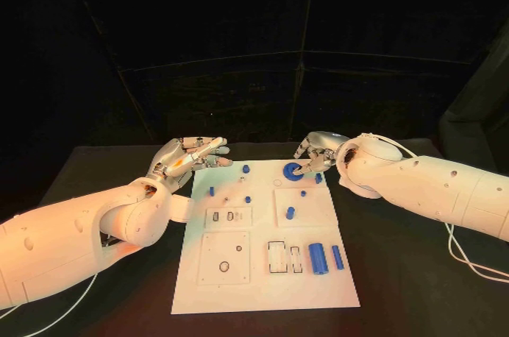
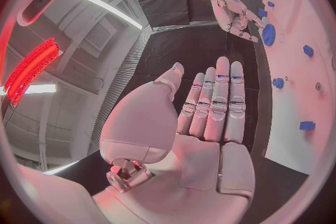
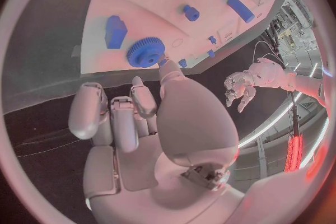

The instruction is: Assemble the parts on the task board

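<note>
The white task board (image 1: pixel 265 278) lies in the middle of the black table. A blue gear (image 1: pixel 290 171) sits near its far edge. My right hand (image 1: pixel 316 154) hovers just beyond and to the right of the gear, fingers partly bent and holding nothing; its thumb tip (image 3: pixel 164 61) comes close to the gear (image 3: pixel 145 51). My left hand (image 1: pixel 191 159) is raised off the board's far left corner, fingers straight and empty (image 2: pixel 210 112). From the left wrist, the right hand (image 2: pixel 234 14) hangs over the gear (image 2: pixel 268 35).
Small blue pegs (image 1: pixel 246 168) stand on the far half of the board. A thick blue cylinder (image 1: pixel 317 257) and a thinner one (image 1: pixel 337 257) lie near the front right. A blue block (image 3: pixel 115 32) sits beside the gear. A cable (image 1: pixel 467 260) trails on the right.
</note>
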